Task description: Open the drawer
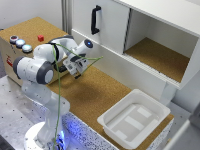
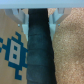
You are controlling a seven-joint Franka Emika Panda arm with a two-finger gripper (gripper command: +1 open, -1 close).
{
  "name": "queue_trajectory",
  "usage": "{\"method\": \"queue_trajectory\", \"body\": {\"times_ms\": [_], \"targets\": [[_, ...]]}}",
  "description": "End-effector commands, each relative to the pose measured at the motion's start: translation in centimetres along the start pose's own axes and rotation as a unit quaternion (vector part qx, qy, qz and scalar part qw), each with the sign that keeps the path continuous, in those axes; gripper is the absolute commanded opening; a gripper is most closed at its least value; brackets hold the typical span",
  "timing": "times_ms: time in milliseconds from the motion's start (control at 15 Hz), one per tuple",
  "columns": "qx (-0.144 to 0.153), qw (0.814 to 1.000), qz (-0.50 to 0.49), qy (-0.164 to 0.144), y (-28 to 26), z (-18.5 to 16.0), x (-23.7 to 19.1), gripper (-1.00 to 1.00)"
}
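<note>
The drawer (image 1: 122, 65) is in the wooden box behind the arm, with a black handle showing between my fingers, and it looks closed flush. My gripper (image 1: 78, 66) hangs just in front of the box at the exterior view's left, a little above the cork tabletop. In the wrist view my gripper (image 2: 40, 50) shows as two pale fingertips with a dark band between them, so the fingers look part open. A pale strip that is part of my gripper (image 2: 42, 4) runs along the edge beyond the fingers. Whether the fingers touch the handle is unclear.
A white door with a black vertical handle (image 1: 95, 20) sits above the white panel, beside an open compartment (image 1: 160, 55) with a cork floor. A white plastic tub (image 1: 134, 119) stands on the cork tabletop (image 1: 95, 95). A button box (image 1: 22, 42) stands behind the arm. A blue printed pattern shows beside the fingers.
</note>
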State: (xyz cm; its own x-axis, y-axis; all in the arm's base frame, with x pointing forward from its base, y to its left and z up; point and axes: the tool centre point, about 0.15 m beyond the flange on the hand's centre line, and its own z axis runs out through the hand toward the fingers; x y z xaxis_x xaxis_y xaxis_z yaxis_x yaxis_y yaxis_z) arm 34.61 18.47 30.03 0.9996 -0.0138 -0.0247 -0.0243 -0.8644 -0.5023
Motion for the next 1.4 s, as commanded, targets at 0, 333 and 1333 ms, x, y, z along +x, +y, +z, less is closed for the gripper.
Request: {"method": "queue_trajectory", "body": {"times_ms": [0, 333, 1333], "targets": [[0.013, 1.0, 0.012, 0.005, 4.4, 1.1, 0.0, -1.0], [0.012, 1.0, 0.022, 0.016, 5.2, 0.0, -0.3, -1.0], [0.014, 0.999, 0.013, 0.034, 4.5, -3.3, -1.3, 1.0]]}}
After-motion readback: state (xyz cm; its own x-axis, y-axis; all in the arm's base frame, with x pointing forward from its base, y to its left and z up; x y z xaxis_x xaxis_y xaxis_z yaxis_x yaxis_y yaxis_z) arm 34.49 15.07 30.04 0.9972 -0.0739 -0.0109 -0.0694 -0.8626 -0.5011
